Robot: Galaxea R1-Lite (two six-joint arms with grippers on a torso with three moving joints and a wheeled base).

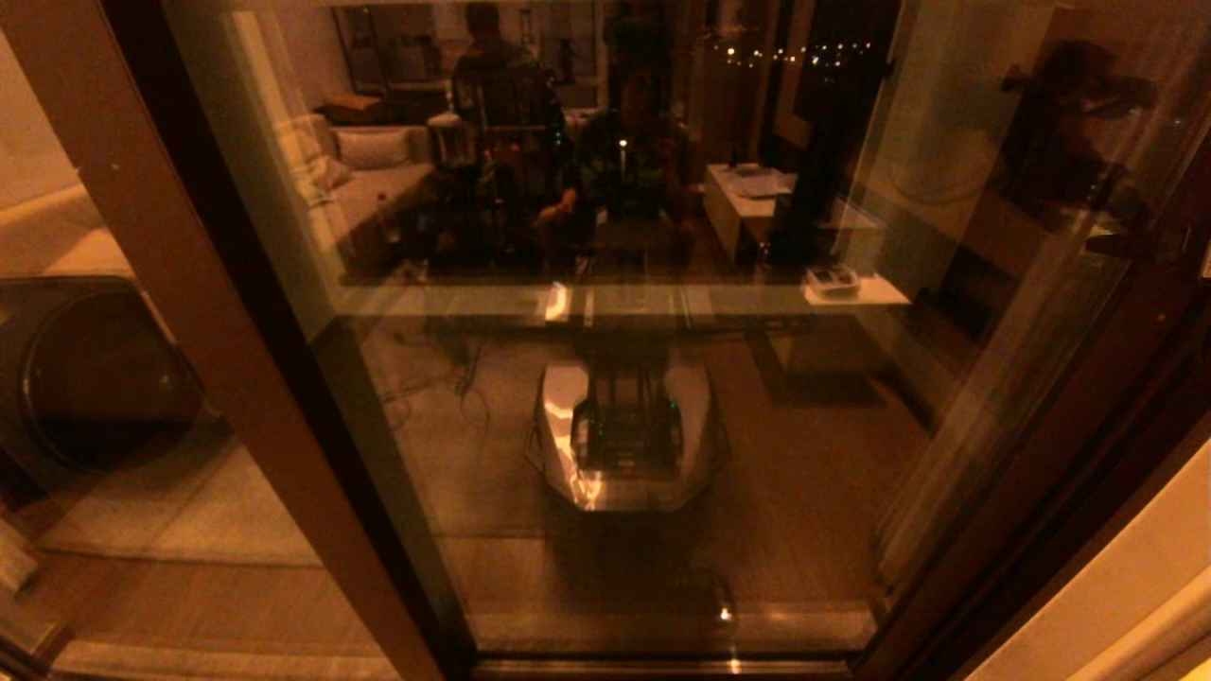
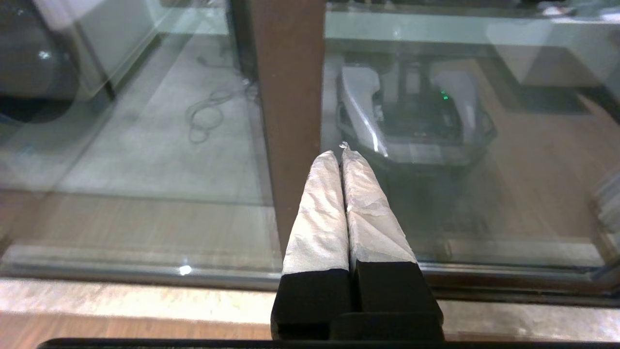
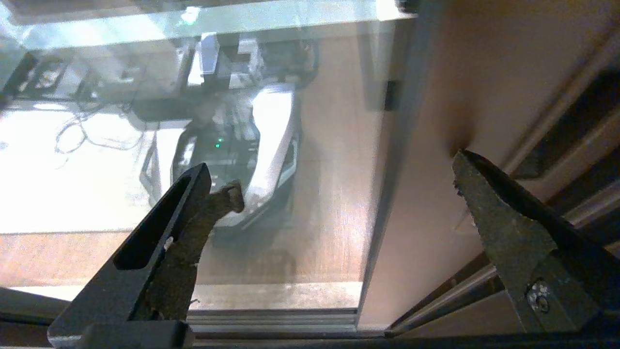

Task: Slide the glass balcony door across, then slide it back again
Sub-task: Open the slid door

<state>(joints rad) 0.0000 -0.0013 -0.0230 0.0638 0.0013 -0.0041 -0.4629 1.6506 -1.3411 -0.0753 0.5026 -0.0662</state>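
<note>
Glass balcony door fills head view centre, its left upright running from 11 o'clock down to 6 o'clock. Second pane at 9 o'clock, left of that upright. Right frame edge at 3 to 5 o'clock. Left tool near upright, tips before glass. Right tool before door's right edge, bottom track below.

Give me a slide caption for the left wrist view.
Left pincer, shut, pointing at the brown upright of the glass balcony door.
</note>
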